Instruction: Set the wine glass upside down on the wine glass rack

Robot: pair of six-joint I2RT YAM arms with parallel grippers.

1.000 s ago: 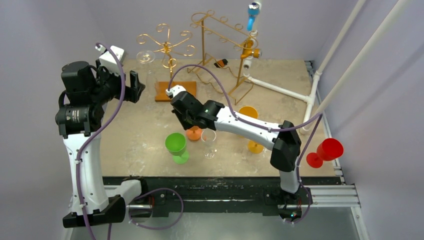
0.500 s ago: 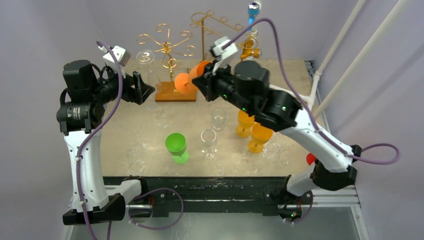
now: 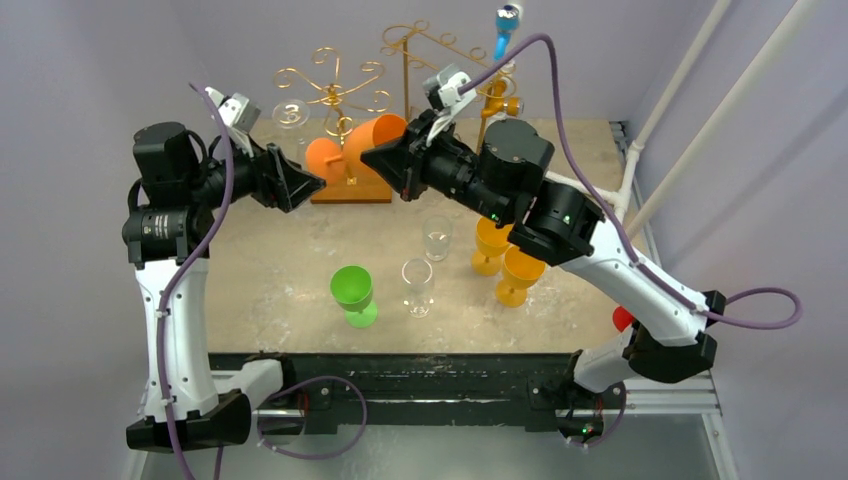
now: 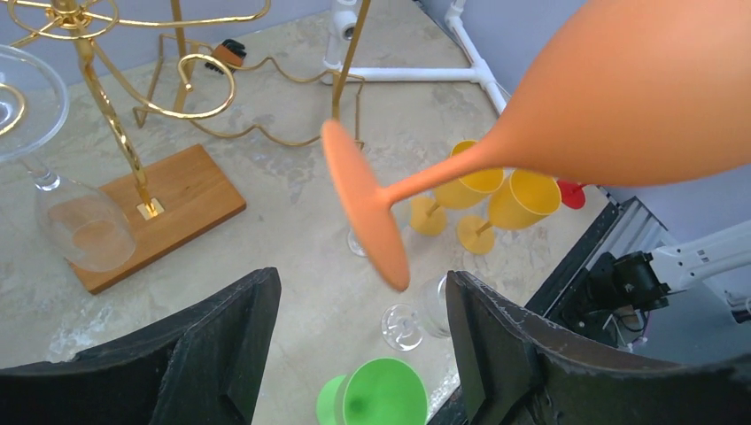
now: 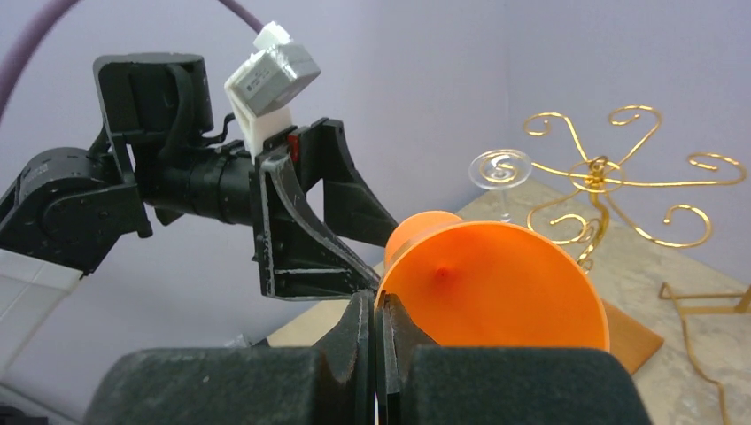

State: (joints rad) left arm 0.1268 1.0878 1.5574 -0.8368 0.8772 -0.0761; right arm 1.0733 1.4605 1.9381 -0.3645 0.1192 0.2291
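Note:
My right gripper [image 3: 402, 160] is shut on the rim of an orange wine glass [image 3: 365, 148] and holds it on its side in the air. The glass's foot [image 3: 322, 157] points left at my left gripper [image 3: 303, 180]. In the right wrist view the shut fingers pinch the bowl's edge [image 5: 383, 297], with the orange bowl [image 5: 496, 283] facing the camera. In the left wrist view the foot [image 4: 363, 212] hangs just ahead of my open left gripper [image 4: 361, 283], touching neither finger. The gold spiral rack [image 3: 335, 95] on its wooden base [image 4: 168, 212] stands behind. A clear glass [image 4: 80, 230] hangs upside down on it.
On the table stand a green glass [image 3: 352, 290], two clear glasses [image 3: 417, 285] [image 3: 437, 238] and two yellow glasses [image 3: 520, 270] [image 3: 488, 245]. A second gold wire rack [image 3: 440, 70] is at the back. A red glass [image 3: 622, 318] shows behind the right arm. White pipes run along the right side.
My right arm lifted the orange glass off the table and swung it up, tipped on its side. My left gripper turned toward the glass's foot and stayed open.

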